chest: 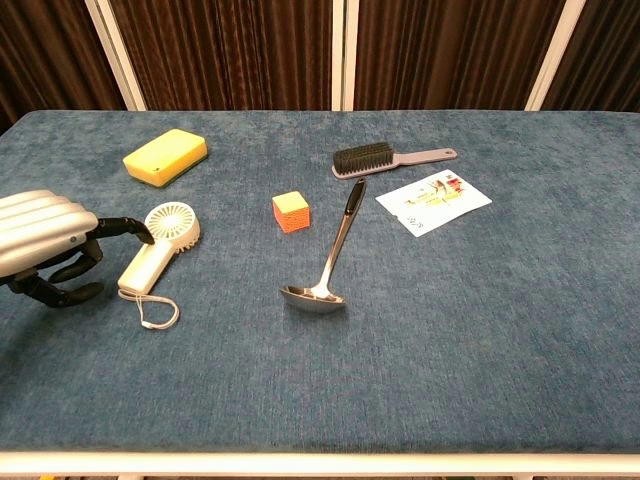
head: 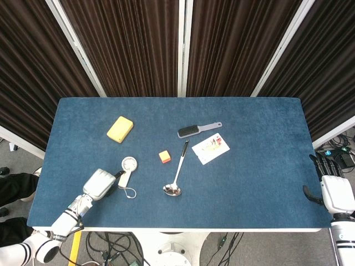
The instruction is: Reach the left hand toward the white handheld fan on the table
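The white handheld fan [head: 126, 172] [chest: 157, 252] lies flat on the blue table [head: 249, 177], round head pointing away, wrist loop trailing toward the front edge. My left hand [head: 99, 184] [chest: 45, 245] hovers just left of the fan's handle, fingers curled downward around empty space. One dark fingertip [chest: 140, 231] reaches up to the fan where head meets handle; contact is unclear. Off the table's right edge, my right hand [head: 333, 188] hangs with fingers apart and empty, seen only in the head view.
A yellow sponge [chest: 165, 156] lies behind the fan. An orange cube [chest: 290, 212], a metal ladle [chest: 330, 256], a black brush [chest: 385, 158] and a printed card [chest: 434, 200] occupy the middle.
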`<state>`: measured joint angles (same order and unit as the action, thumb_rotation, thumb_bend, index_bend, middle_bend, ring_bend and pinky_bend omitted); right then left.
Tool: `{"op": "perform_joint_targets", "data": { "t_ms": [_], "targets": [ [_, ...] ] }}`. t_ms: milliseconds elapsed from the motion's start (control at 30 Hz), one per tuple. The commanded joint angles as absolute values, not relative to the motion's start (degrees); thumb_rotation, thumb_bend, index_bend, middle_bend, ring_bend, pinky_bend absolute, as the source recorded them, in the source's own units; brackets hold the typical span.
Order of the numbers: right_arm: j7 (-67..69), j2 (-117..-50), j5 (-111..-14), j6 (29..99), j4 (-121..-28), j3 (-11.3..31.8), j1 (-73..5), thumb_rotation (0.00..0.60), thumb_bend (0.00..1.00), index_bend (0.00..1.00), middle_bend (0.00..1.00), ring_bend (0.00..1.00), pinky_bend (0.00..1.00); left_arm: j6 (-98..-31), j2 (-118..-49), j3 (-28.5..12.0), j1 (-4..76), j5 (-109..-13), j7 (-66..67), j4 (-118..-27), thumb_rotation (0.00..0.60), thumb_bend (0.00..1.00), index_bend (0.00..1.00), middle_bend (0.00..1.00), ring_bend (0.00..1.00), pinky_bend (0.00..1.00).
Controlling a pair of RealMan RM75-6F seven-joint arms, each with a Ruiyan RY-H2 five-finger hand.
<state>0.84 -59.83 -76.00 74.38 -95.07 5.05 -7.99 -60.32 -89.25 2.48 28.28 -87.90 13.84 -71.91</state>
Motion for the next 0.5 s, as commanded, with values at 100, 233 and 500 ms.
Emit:
{"op": "perform_joint_targets", "data": {
  "t_ms": [100,233,500],
  "targets": [
    [1.06,-59.84,-75.93,74.35,-94.96,5.08,-7.96,0.6,0.27,0.0,0.0,0.0,0.0,-61.02,-89.37,2.27,28.34,-87.87,17.19,-72.11,0.6,0.4,0.22,0.82,0.83,0.82],
    [1.43,-59.71,-75.86,74.16,-94.98,5.09,-7.98,0.6,0.27,0.0,0.0,0.0,0.0,-61.38,-89.31,1.94,28.18,-87.4,16.54,-72.59,0.6,0.4,0.22,0.82,0.83,0.82],
    [2.07,-59.59,-75.91,74.26,-94.75,5.05,-7.79,0.6,0.27,0.0,0.0,0.0,0.0,-64.13,-88.17,0.5,27.21,-86.59,10.77,-73.99,0.6,0.4,0.22,0.82,0.83,0.82]
  ]
}}
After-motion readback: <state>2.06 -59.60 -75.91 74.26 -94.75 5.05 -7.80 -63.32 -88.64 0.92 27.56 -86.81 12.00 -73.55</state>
